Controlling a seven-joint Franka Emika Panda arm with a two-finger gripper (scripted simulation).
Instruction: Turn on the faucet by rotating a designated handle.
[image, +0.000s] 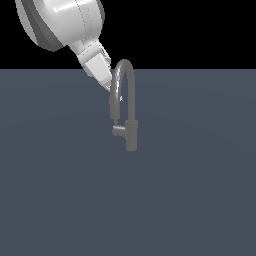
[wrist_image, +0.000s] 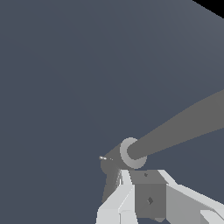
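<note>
The grey faucet (image: 131, 135) stands mid-scene, its arched spout (image: 125, 67) curving toward the exterior view's left and coming down to an end just above the handle (image: 119, 131). That handle is a short stub jutting from the post toward the exterior view's left. My gripper (image: 111, 90) comes down from the upper left, right against the spout's descending part and above the handle. In the wrist view the spout (wrist_image: 183, 127) runs as a long grey bar ending in a pale ring (wrist_image: 131, 154), close to my fingers (wrist_image: 117, 197). The gap between the fingers is not clear.
A flat, dark blue-grey floor (image: 200, 200) spreads all round the faucet. The white arm (image: 60, 22) fills the upper left of the exterior view.
</note>
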